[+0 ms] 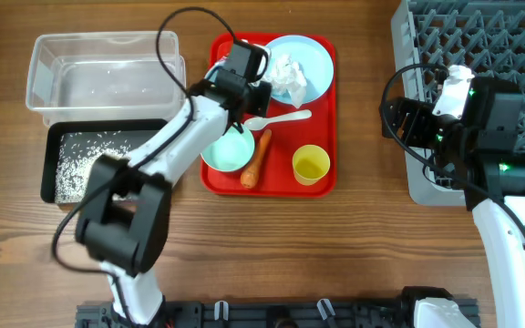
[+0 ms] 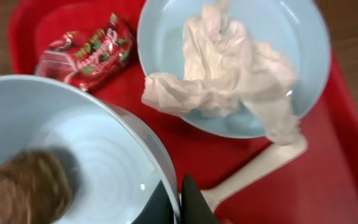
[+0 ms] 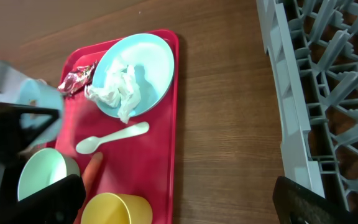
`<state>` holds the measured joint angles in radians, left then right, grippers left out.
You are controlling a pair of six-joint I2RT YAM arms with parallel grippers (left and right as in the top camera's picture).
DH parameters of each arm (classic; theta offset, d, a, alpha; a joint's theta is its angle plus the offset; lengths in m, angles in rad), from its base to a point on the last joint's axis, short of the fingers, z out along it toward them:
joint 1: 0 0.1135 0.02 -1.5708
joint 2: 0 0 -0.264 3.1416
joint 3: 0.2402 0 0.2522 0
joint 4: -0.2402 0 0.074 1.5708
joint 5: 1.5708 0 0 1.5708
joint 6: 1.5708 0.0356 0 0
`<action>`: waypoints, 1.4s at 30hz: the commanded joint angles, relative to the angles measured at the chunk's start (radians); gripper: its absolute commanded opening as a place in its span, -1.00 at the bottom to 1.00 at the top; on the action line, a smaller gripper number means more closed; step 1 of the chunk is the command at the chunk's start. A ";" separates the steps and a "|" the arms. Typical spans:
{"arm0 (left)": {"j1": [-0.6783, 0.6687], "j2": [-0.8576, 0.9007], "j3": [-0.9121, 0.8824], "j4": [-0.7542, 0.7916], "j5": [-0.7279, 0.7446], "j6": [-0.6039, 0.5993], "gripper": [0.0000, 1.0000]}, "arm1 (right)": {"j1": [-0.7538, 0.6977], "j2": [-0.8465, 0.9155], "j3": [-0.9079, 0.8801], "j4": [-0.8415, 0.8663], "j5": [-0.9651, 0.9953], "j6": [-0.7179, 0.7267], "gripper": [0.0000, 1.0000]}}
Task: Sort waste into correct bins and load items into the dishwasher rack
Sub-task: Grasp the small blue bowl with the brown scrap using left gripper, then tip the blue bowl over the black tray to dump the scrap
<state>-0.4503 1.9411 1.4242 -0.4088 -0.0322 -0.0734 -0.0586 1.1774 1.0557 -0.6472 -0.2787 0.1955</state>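
Pinched by its rim in the closed left gripper (image 2: 176,202), a pale blue round bowl (image 2: 98,162) carrying a small brown lump (image 2: 30,190) hangs over the flat red tray (image 2: 328,162), presumably for tipping into a bin. The right gripper (image 3: 179,208) gapes wide beside the grey plastic lattice rack (image 3: 328,93).

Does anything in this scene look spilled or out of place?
Yes. Rice grains lie in the black tub but none, it seems, in the clear tub. The crumpled tissue hangs past the rim of the plate, over the red tray.
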 commanded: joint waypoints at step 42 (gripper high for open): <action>0.966 -0.402 -0.436 -0.253 1.157 0.096 -0.91 | 0.003 0.006 0.023 -0.028 0.070 -0.013 0.99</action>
<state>0.4412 1.5475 1.0565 -0.7158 0.9245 -0.0406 -0.0586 1.1782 1.0557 -0.6765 -0.2268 0.1951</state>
